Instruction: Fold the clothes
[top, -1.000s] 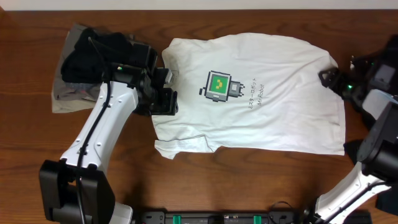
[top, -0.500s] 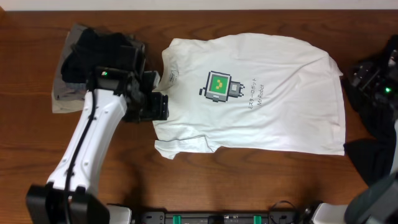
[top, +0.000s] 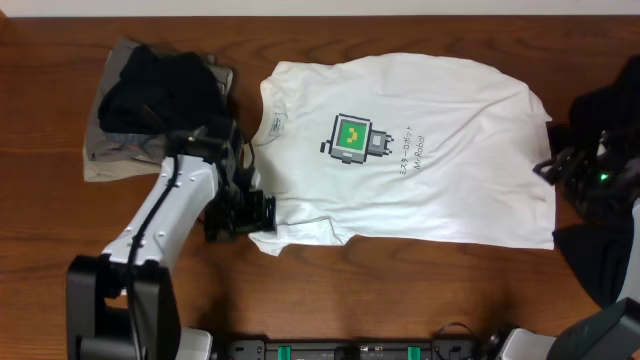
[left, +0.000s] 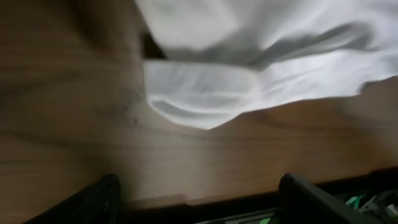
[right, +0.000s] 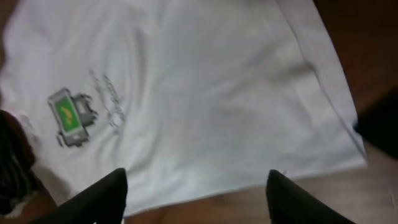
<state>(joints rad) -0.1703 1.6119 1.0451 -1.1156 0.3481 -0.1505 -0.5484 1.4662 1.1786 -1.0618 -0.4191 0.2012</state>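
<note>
A dark pile (top: 150, 95) of garments sits at the table's (top: 400, 290) far left corner. The left fingers (left: 93, 202) stand wide and empty over bare wood, just beside the T-shirt's (top: 450, 170) near sleeve (slightly rumpled). The T-shirt lies flat, print up, mid-table. The right fingers (right: 102, 196), also wide, hover over its right hem.

Brown wood surface (top: 400, 290), a pale strip (top: 320, 6) behind it, a black rail (top: 360, 350) in front.
The surface is reddish-brown wood with the grain running left to right, and it fills nearly the whole overhead view. The pale strip runs along its far edge. The black rail lies at the near edge, around the middle, with small green pieces set in it.
</note>
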